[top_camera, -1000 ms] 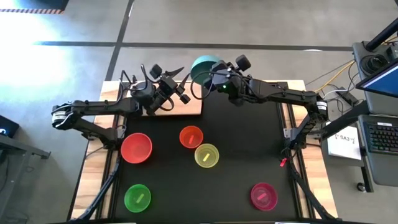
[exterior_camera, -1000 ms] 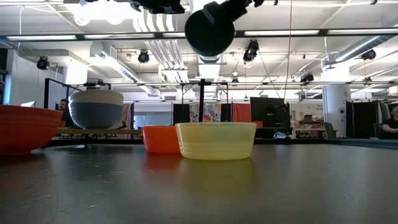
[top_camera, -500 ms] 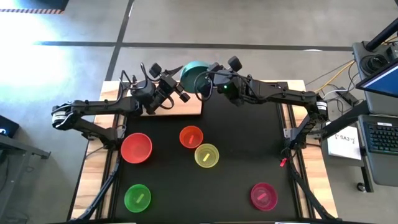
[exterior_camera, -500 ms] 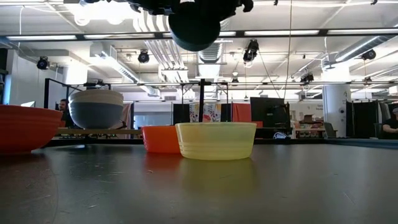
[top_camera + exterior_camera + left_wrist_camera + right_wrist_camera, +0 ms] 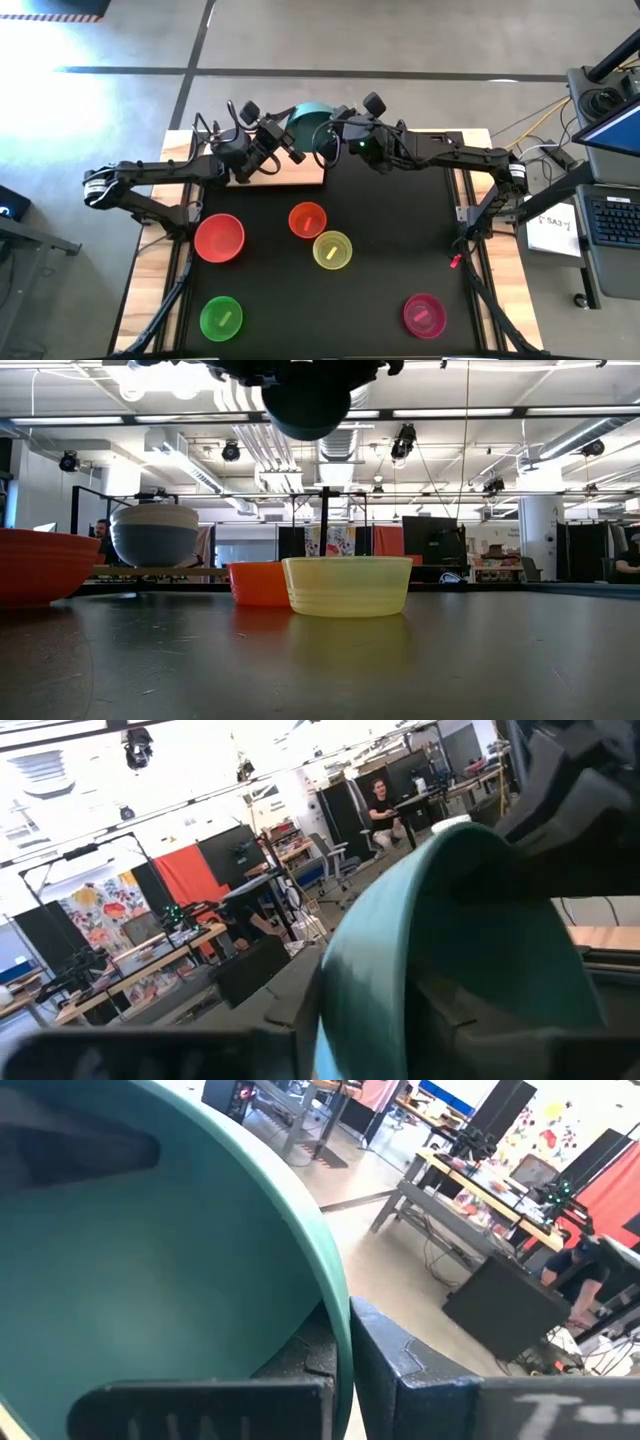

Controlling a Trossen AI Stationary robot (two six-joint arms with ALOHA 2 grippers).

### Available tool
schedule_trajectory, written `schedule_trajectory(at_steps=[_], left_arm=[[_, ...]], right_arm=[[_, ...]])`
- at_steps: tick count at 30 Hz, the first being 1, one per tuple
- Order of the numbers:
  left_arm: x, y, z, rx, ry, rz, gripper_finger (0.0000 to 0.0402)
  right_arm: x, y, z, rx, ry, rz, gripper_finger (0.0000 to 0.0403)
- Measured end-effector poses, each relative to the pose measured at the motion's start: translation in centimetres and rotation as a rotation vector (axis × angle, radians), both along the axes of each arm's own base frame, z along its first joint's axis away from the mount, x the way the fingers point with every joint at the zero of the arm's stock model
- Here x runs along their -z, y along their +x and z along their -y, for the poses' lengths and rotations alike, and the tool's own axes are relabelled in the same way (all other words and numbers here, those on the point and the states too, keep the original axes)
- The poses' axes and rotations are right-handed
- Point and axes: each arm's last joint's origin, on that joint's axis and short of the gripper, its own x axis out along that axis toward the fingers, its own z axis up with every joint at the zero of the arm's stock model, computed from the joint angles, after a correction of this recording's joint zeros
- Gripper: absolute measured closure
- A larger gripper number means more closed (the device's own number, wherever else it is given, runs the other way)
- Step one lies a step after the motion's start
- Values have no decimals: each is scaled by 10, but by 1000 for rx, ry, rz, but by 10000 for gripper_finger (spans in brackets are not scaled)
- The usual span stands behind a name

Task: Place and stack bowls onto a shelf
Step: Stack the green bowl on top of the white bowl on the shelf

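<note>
The teal bowl (image 5: 306,116) hangs tipped on its side above the table's far edge, beside the wooden shelf (image 5: 300,172). My right gripper (image 5: 326,136) is shut on it. My left gripper (image 5: 290,138) is open at the bowl's other side, and in the left wrist view the bowl's wall (image 5: 365,1020) stands between its fingers. From the low view the bowl (image 5: 305,405) shows dark at the top. A white bowl in a blue one (image 5: 155,535) rests on the shelf (image 5: 160,571). My left gripper has the bowl's rim between its fingers; whether they touch it, I cannot tell. My right gripper pinches the bowl's wall at the rim (image 5: 338,1342), one finger (image 5: 200,1408) inside the bowl and one (image 5: 450,1390) outside. It comes about level from the table's right. The bowl is lifted clear and tipped on its side.
On the black mat (image 5: 400,230) stand a red bowl (image 5: 219,238), an orange bowl (image 5: 307,219) touching a yellow one (image 5: 333,250), a green bowl (image 5: 221,318) and a magenta bowl (image 5: 424,315). The mat's right half is bare apart from the magenta bowl.
My right gripper has swung the teal bowl toward the table's left, up to my left gripper, turning at the wrist as it went. The bowl stays lifted clear and tipped.
</note>
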Motion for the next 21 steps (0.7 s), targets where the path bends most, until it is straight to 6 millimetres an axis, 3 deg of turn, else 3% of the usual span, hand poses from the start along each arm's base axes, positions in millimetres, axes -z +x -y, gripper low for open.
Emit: schedule_trajectory(at_steps=[9,21], left_arm=[[3,-1,-2,-31,-8,-27,394],[15,1,-1,-24,-74,-105,396]], right_arm=[[2,1,-2,-22,24,5,379],[5,2,-6,-265,144,-10,224]])
